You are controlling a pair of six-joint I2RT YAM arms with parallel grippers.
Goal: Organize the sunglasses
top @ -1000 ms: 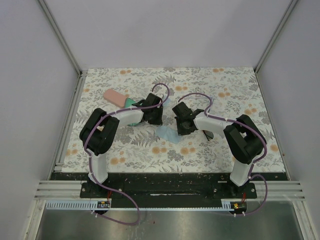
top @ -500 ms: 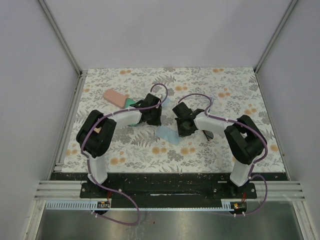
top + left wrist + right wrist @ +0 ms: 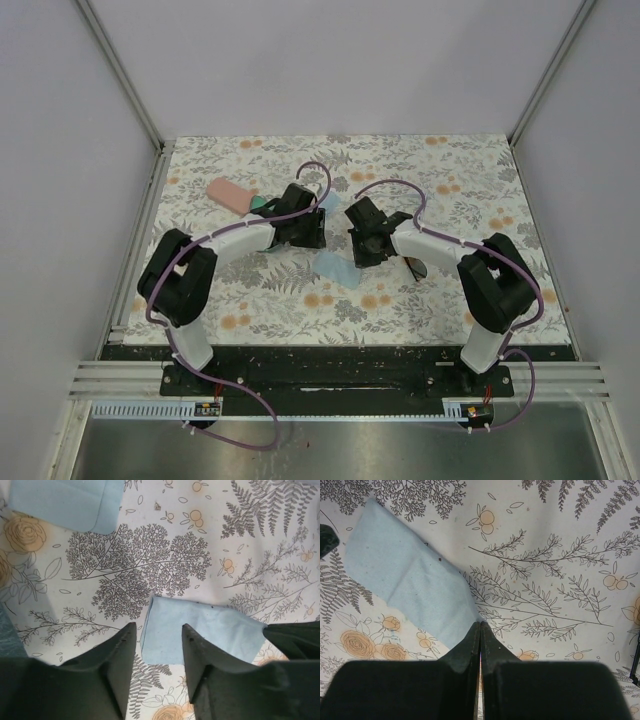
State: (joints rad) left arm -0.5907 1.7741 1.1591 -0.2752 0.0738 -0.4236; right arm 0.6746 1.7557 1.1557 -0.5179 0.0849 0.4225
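Biggest first: the floral-print desk [image 3: 450, 180] fills the workspace. On it the white left arm [image 3: 235, 240] and white right arm [image 3: 440, 248] both reach toward the middle, wrists close together.

The left gripper [image 3: 158, 630] has its fingers apart with a clear gap and nothing between them; it hangs over the edge of a cloth. The right gripper [image 3: 480, 625] has its fingers pressed flat together and holds a corner of the cloth.

A pink oblong case [image 3: 232, 193] lies far left. A teal-green object [image 3: 258, 205] sits just beside it; we cannot tell what it is.

A light blue folded cloth [image 3: 335, 268] lies mid-desk, on the near side of both grippers. The left wrist view shows a second light blue cloth [image 3: 65, 502] farther off.

The dark-lens thin black sunglasses [image 3: 415, 268] seem to be the dark shape on the desk right of centre, partly hidden under the right forearm and well apart from the case. The pale translucent pair shows in no view, so we cannot place it.

Progress, as we judge it: early or mid at best. Neither gripper holds glasses, the dark pair is loose on the desk, and the cloths are spread out. Still left: pick up each pair, put it away and tidy the cloths.
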